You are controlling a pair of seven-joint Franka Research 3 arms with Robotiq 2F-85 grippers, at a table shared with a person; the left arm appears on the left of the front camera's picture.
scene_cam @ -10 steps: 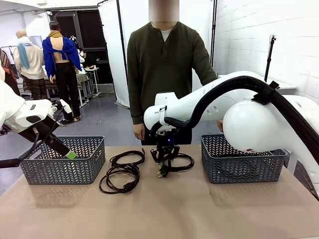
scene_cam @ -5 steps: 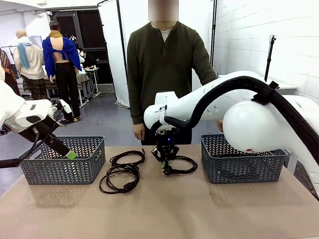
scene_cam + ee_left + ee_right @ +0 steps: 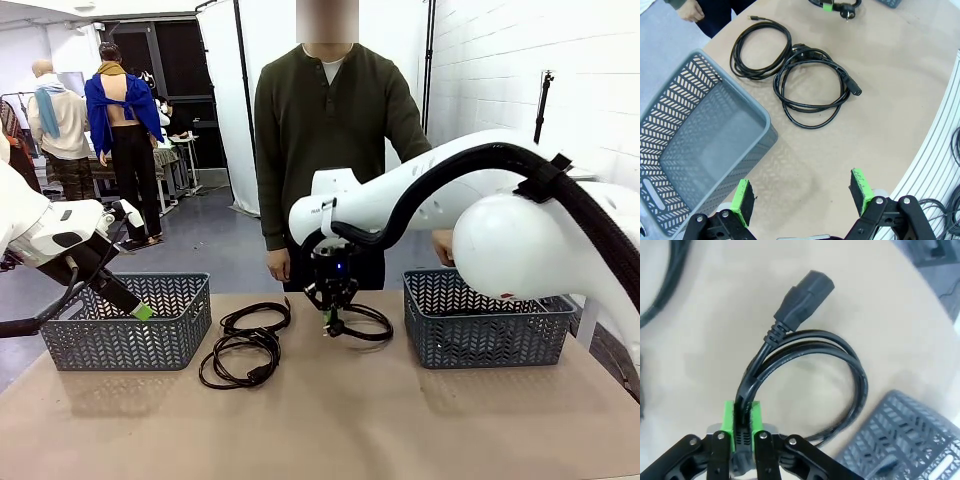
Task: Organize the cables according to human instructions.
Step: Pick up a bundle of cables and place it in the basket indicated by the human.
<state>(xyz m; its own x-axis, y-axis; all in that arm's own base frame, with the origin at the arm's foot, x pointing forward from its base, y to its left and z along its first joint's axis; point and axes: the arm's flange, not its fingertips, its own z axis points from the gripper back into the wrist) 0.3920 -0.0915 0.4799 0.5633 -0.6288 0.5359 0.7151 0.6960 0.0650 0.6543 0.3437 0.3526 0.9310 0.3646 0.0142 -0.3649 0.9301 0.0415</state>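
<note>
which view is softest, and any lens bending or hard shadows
Right wrist view: softest, the held cable fairly clear, the grey basket in the corner blurred. Left wrist view: sharp, but the table edge bows from the wide lens. Front view: even light, only soft shadows on the table.

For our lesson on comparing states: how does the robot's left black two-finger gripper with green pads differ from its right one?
The left gripper is open and empty; the right gripper is shut on a thin black power cord. The left gripper hangs near the grey lattice plastic basket at the left end; the right gripper is over the middle of the tan table. Both are black with green pads.
</note>
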